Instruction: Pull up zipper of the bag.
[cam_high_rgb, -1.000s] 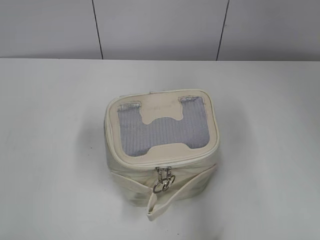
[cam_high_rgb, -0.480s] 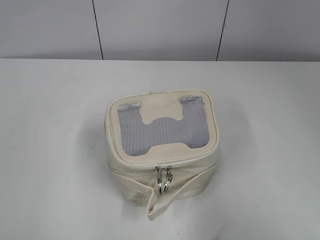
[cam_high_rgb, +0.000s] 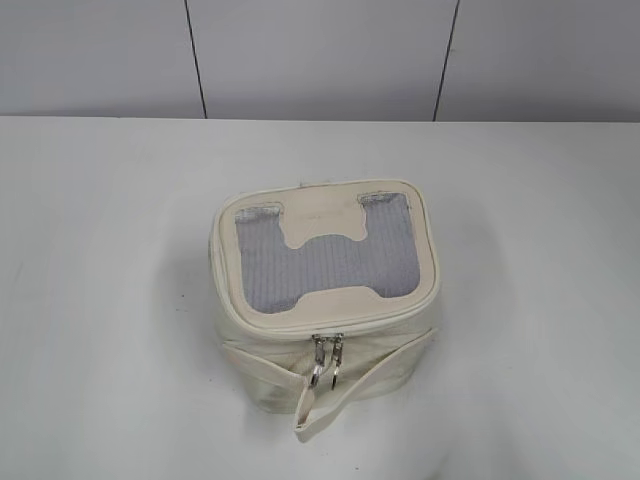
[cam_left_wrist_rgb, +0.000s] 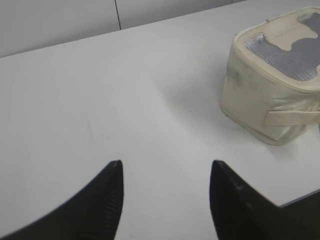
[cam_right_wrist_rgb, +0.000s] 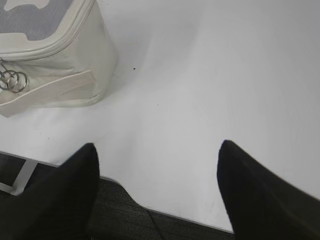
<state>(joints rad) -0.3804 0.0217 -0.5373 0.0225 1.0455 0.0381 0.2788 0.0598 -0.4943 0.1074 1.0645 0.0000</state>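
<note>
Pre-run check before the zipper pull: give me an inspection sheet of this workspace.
Surface: white table, bare around the bag.
Job's things: cream bag upright mid-table, lid down; zipper pulls hang together at the front, above the loose strap.
Clutter: nothing seen.
Grippers: left gripper open, empty, off the bag; right gripper open, empty, near the table edge.
Cables: nothing seen.
Surroundings: grey panelled wall behind.

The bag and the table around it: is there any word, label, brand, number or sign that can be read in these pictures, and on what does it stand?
None: no view shows any readable text.
The bag has a plain cream patch and grey mesh, with no print visible.
The metal pulls are too small to show any marking.
The table and the wall are blank.
</note>
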